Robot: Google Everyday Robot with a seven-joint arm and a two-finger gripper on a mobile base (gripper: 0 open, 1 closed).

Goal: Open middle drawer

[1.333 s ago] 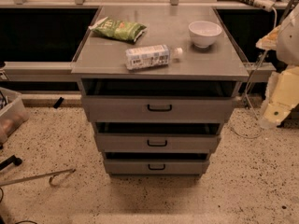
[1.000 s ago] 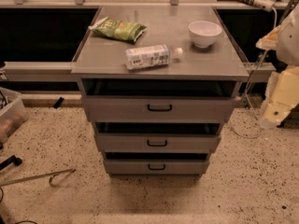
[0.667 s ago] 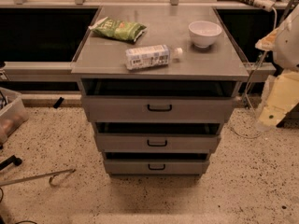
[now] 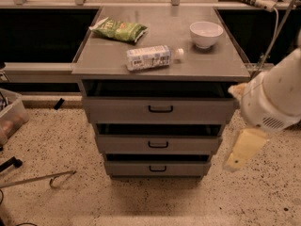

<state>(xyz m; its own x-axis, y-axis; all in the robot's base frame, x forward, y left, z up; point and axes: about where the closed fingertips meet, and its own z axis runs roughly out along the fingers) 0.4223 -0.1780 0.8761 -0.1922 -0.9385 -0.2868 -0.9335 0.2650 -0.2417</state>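
Hanging at the right side of the cabinet, the pincer (image 4: 243, 150) shows as a pale yellow, blurred piece under the thick white arm (image 4: 275, 98). It is wide apart. It holds nothing that I can see, and it touches no drawer. In the view it stands just right of the drawer fronts, about at the height of the middle drawer (image 4: 157, 144), over the speckled floor (image 4: 263, 197).

The middle drawer is the second of three grey metal fronts, stacked under the counter (image 4: 160, 68). Its front is flat, wide and low, with a small black loop handle (image 4: 158, 145) at the centre. The top drawer (image 4: 160, 109) above has a taller and wider front, and the bottom drawer (image 4: 157, 168) has a smaller one. A dark slot lies above each front.

Floor in front of the cabinet is open. To the left lie a thin metal hook (image 4: 44, 179) and a clear plastic bin (image 4: 10, 117), both well apart from the drawers.

The long axis of the middle drawer runs left to right, and its front faces the camera. The handle lies along the same line.

On the counter are a green chip bag (image 4: 118, 30), a bottle (image 4: 149, 57) on its side and a white bowl (image 4: 206, 33).
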